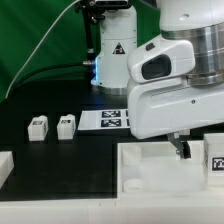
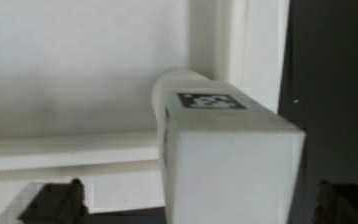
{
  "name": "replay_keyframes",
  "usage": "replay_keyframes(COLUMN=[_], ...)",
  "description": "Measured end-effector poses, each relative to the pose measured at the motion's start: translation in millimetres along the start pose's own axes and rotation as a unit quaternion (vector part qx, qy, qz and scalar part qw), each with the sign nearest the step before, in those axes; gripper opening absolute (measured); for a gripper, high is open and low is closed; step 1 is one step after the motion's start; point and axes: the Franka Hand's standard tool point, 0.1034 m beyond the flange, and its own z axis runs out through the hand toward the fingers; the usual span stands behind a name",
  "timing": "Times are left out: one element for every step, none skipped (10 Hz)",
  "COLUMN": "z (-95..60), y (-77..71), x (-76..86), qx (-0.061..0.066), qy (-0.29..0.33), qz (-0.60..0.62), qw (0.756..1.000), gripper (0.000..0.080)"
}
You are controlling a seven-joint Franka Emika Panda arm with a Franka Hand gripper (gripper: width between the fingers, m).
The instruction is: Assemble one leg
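A white leg [image 2: 229, 150] with a black-and-white tag [image 2: 208, 100] on its face fills the middle of the wrist view, beside the rim of the large white tray [image 2: 69, 90]. My gripper [image 2: 202, 200] is open, one fingertip [image 2: 60, 195] on each side of this leg, with gaps showing on both sides. In the exterior view the same leg [image 1: 215, 160] sits at the right edge by the tray [image 1: 150, 175], with one finger [image 1: 183, 148] just to its left. Two more legs [image 1: 38, 126] [image 1: 66, 124] stand on the black table at the exterior view's left.
The marker board [image 1: 110, 120] lies behind the tray at mid-table. A white part [image 1: 5, 165] pokes in at the exterior view's left edge. A second robot arm [image 1: 110, 55] and cables rise at the back against a green curtain.
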Motion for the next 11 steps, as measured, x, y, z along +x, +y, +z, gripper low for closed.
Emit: replay_keyframes(z=[2.6, 3.4, 3.4, 3.6, 3.8, 3.6, 3.8, 3.9, 3.9, 4.5, 5.3], y=[0.9, 0.9, 0.9, 0.5, 0.2, 0.5, 0.7, 1.8, 2.6, 3.1, 4.7], x=[-1.9, -2.2, -2.3, -2.4, -2.4, -2.1, -2.1, -2.0, -2.0, -2.0, -1.1], qx=[-0.001, -0.001, -0.001, 0.0, 0.0, 0.0, 0.0, 0.0, 0.001, 0.002, 0.006], qy=[0.001, 0.001, 0.001, 0.001, 0.001, 0.002, 0.002, 0.002, 0.002, 0.003, 0.011], qz=[-0.008, -0.008, -0.008, 0.006, 0.018, 0.032, 0.075, 0.156, 0.213, 0.269, 0.358], qw=[1.0, 1.0, 1.0, 1.0, 1.0, 0.999, 0.997, 0.988, 0.977, 0.963, 0.934], gripper=[0.0649, 0.0649, 0.0649, 0.0529, 0.0393, 0.0291, 0.0291, 0.0291, 0.0291, 0.0291, 0.0291])
